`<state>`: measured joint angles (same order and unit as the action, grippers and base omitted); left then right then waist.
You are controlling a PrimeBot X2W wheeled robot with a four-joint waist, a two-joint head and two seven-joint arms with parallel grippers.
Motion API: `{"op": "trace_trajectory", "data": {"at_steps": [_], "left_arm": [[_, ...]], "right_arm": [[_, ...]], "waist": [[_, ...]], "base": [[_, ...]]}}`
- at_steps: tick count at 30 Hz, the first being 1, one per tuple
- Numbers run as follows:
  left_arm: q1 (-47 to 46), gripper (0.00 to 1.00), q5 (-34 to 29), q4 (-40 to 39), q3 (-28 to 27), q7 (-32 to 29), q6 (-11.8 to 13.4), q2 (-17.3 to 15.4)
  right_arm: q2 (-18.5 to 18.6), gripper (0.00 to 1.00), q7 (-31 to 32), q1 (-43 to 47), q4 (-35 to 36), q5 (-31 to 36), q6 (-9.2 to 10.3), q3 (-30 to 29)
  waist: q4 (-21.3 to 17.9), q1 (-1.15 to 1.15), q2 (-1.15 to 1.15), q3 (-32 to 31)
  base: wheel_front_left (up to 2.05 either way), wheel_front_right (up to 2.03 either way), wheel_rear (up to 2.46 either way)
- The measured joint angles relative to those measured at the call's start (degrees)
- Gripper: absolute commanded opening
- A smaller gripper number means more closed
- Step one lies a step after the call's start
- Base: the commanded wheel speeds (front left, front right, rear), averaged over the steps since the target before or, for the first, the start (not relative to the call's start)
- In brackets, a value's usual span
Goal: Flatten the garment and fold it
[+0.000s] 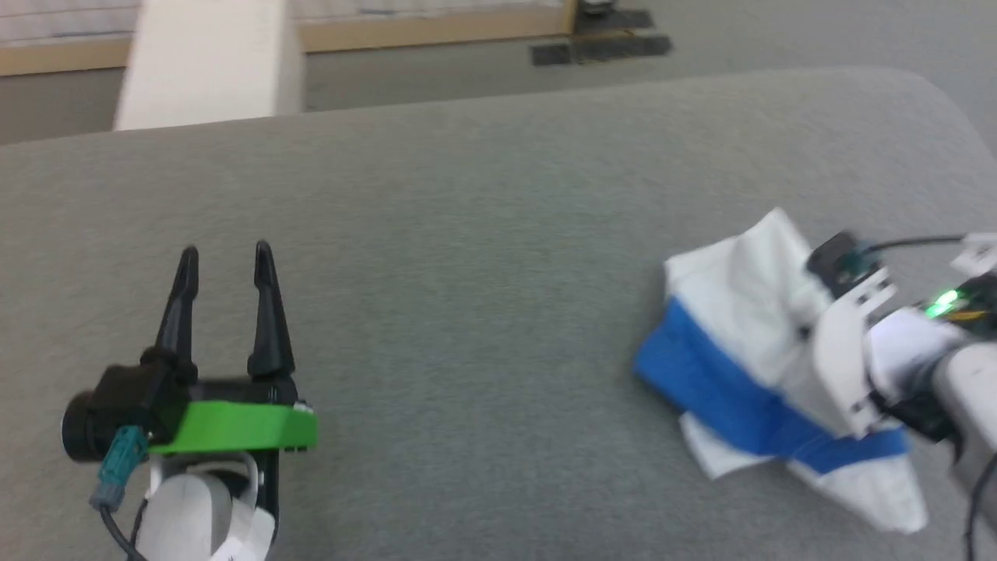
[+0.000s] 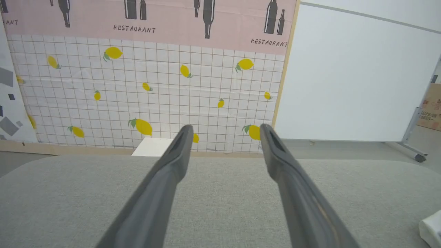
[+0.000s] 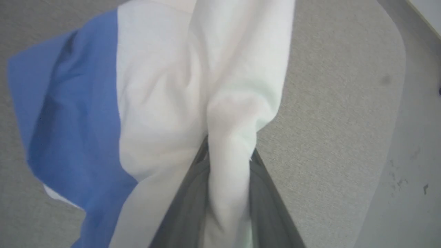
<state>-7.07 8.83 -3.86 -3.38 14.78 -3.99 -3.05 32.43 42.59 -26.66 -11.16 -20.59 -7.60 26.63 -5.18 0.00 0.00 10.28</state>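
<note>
The garment (image 1: 732, 319) lies bunched at the right of the grey padded surface (image 1: 467, 234), white with a royal-blue band (image 1: 716, 389) across it. My right gripper (image 1: 814, 327) reaches into the bundle from the right, its fingertips buried in cloth. In the right wrist view the gripper (image 3: 229, 156) is shut on a pinched ridge of the garment's white fabric (image 3: 155, 103), and blue cloth (image 3: 51, 120) spreads to the left. My left gripper (image 1: 226, 253) hovers open at the lower left, far from the shirt, with nothing between its fingers (image 2: 172, 172). A white corner of the garment (image 2: 430, 229) peeks in at the left wrist view's edge.
The surface's rounded far-right corner (image 1: 927, 86) lies close behind the garment. Beyond the far edge stand a white block (image 1: 206, 62), grey floor and black mats (image 1: 600, 47). The left wrist view faces a lemon-patterned wall (image 2: 137, 86) and a whiteboard (image 2: 344, 75).
</note>
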Motion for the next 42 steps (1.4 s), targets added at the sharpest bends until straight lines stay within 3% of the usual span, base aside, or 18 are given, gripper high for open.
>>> {"op": "trace_trajectory", "data": {"at_steps": [8, 18, 19, 20, 24, 28, 35, 42], "left_arm": [[-3.9, 1.0, -1.9, -1.5, 0.4, 0.0, -0.5, -1.9], [-6.6, 1.0, -3.6, -5.2, 0.1, -2.4, -0.5, -5.0], [-6.6, 1.0, -3.6, -5.6, -0.1, -2.7, -0.5, -5.3], [-6.6, 1.0, -3.6, -5.9, -0.3, -2.8, -0.4, -5.5], [-6.5, 1.0, -3.6, -7.7, -1.2, -3.7, 0.1, -6.4], [-6.4, 1.0, -3.5, -7.5, -1.3, -3.8, 0.5, -6.4], [-4.4, 1.0, -2.1, -5.0, -3.1, -2.0, 2.0, -5.6], [-2.4, 1.0, 0.8, -2.7, -5.9, -0.8, 4.2, -3.7]], "right_arm": [[7.2, 0.0, -4.4, -7.4, -8.4, 1.1, 0.01, -3.6], [8.4, 0.0, -12.3, -13.7, -19.0, 4.5, 0.0, -11.0], [8.3, 0.18, -13.4, -14.5, -20.0, 4.8, 0.0, -11.4], [8.3, 1.0, -14.0, -15.2, -20.7, 5.2, 0.0, -11.7], [7.8, 1.0, -19.5, -20.3, -26.1, 7.7, 0.0, -15.6], [7.6, 1.0, -24.3, -22.1, -27.7, 7.0, 0.0, -17.3], [6.7, 1.0, -35.2, -25.6, -22.8, 0.5, 0.0, -18.6], [-2.4, 1.0, -40.4, -25.5, -13.8, -4.3, 0.01, -18.4]], "waist": [[-6.1, 0.0, 0.0, 7.1], [-8.1, 0.01, 0.0, 18.3], [-8.2, 0.01, 0.0, 19.3], [-8.2, 0.01, 0.0, 20.1], [-8.8, 0.01, 0.0, 23.9], [-9.4, 0.0, 0.0, 23.8], [-9.9, 0.0, 0.0, 19.4], [-9.8, 0.0, 0.0, 12.5]], "base": [[0.0, 0.0, 0.0], [0.0, 0.0, 0.0], [0.0, 0.0, 0.0], [0.0, 0.0, 0.0], [0.0, 0.0, 0.0], [0.0, 0.0, 0.0], [0.0, 0.0, 0.0], [0.0, 0.0, 0.0]]}}
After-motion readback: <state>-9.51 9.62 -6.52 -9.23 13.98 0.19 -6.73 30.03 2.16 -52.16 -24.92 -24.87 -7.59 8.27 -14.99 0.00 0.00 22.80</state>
